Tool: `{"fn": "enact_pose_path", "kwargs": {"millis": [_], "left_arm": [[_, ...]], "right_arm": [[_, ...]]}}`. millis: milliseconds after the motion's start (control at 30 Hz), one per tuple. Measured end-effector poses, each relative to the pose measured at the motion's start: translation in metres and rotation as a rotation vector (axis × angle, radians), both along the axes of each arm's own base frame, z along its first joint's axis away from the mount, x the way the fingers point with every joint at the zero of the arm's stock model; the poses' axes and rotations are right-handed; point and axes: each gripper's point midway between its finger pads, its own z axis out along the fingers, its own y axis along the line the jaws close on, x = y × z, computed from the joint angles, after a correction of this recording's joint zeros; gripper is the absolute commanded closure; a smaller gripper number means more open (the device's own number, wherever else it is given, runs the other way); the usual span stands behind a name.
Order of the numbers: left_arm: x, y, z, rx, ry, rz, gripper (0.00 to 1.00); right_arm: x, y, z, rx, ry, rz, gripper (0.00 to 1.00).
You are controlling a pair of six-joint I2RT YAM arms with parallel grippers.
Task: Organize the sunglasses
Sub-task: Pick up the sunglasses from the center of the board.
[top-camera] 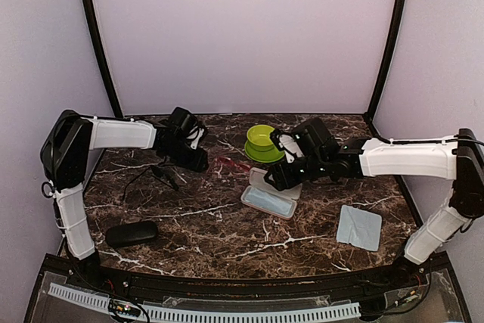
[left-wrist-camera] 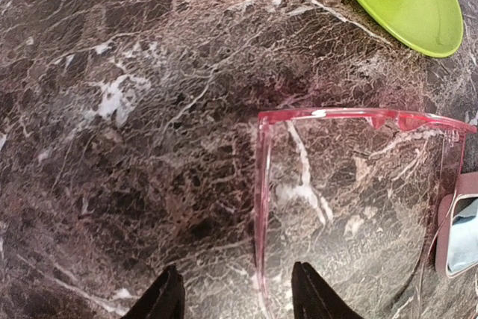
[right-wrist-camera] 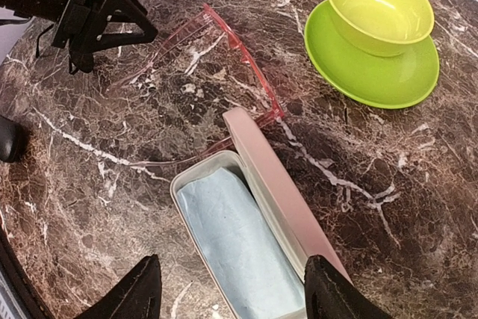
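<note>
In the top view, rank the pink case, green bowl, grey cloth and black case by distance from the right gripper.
From the right gripper:
1. pink case, directly under it.
2. green bowl, farther back.
3. grey cloth, near right.
4. black case, near left.

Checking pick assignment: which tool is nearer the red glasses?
Left. The left tool straddles one temple of the red glasses. The right tool is over the open pink case, beside the glasses.
</note>
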Motion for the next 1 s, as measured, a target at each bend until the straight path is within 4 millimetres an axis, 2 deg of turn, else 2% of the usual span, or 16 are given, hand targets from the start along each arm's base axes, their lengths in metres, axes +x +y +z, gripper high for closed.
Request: {"fn": "enact_pose_path", "kwargs": {"millis": [200, 367, 600, 1000], "left_arm": [[0.01, -0.014, -0.018, -0.014, 0.026, -0.035, 0.55], [0.01, -0.021, -0.028, -0.03, 0.053, -0.056, 0.67], [0.01, -0.031, -0.029, -0.049, 0.049, -0.075, 0.83], [0.013, -0.035, -0.032, -0.009, 0.011, -0.061, 1.0]], "right_arm": [[-0.003, -0.004, -0.008, -0.012, 0.018, -0.007, 0.34], [-0.002, -0.006, -0.01, -0.013, 0.022, -0.014, 0.35], [-0.004, -0.009, -0.016, -0.017, 0.036, -0.019, 0.35], [-0.009, -0.011, -0.025, -0.014, 0.058, -0.023, 0.36]]}}
